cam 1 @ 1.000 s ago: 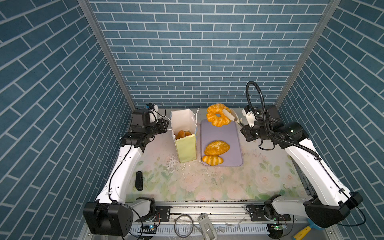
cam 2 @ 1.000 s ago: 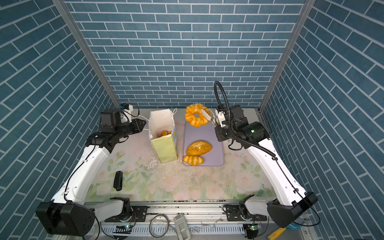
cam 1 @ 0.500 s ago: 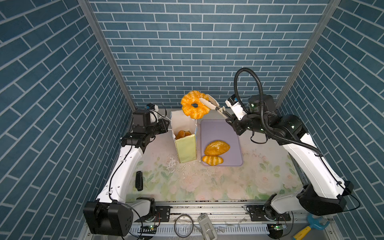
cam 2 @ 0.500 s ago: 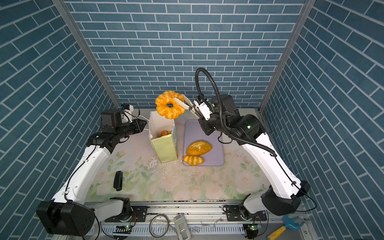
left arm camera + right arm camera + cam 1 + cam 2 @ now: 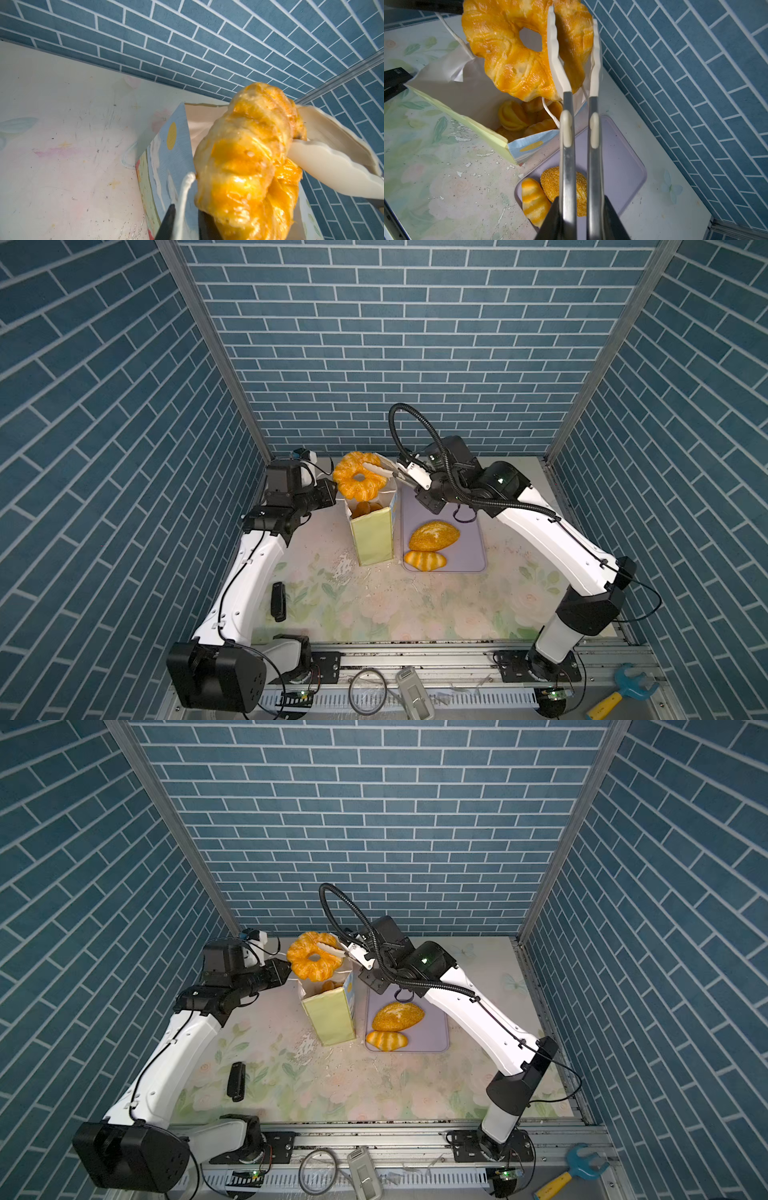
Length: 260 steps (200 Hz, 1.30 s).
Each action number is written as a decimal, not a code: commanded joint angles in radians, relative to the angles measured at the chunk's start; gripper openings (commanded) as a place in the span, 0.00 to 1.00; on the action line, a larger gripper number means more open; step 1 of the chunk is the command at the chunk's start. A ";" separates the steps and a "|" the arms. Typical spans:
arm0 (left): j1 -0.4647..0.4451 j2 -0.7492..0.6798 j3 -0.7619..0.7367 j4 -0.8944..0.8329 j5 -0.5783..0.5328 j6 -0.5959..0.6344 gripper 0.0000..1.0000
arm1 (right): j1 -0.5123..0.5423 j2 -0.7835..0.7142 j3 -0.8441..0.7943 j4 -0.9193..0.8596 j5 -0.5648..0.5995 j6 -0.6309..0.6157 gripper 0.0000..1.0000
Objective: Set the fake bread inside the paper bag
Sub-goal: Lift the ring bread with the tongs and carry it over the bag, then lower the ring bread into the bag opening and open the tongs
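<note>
The right gripper [image 5: 581, 216] is clenched on a pair of tongs [image 5: 566, 124]. Their white tips [image 5: 554, 52] pinch one side of a twisted ring [image 5: 361, 492], a tip on each face of it. The ring hangs on edge, with its hole clear of the tips. In both top views it sits over the back of the bag's open mouth [image 5: 316, 971]. Whether its lower edge has dipped below the rim cannot be told.

Right under the tips stands the bag [image 5: 372, 537], upright on the table [image 5: 374, 605]. Several small pastries [image 5: 512, 118] already lie at its bottom.

Nearer the right gripper's wrist than the tips, and below the tongs, lies the tray [image 5: 465, 547], just beside the bag. Two pieces remain on it: the seeded loaf [image 5: 434, 535] and a striped roll [image 5: 424, 561], which touch each other at the tray's near end.

The left gripper [image 5: 186, 209] is on the bag's other side, facing the tongs across the mouth. Its black jaws are drawn in around a white cord handle [image 5: 184, 195], which runs from the bag's rim in between them. The ring hangs just past this gripper's fingertips, close in front of its camera.
</note>
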 commanded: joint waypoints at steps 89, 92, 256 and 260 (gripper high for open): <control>-0.004 -0.003 0.024 -0.046 0.008 0.028 0.22 | 0.003 -0.034 -0.047 0.052 0.104 -0.105 0.19; -0.005 -0.001 0.023 -0.045 0.008 0.029 0.21 | 0.004 -0.033 -0.047 0.050 0.105 -0.106 0.19; -0.005 -0.007 0.015 -0.037 0.018 0.016 0.21 | -0.002 -0.030 -0.033 0.016 0.138 -0.111 0.22; -0.005 -0.005 0.015 -0.038 0.018 0.017 0.21 | -0.001 -0.032 -0.035 0.015 0.148 -0.111 0.22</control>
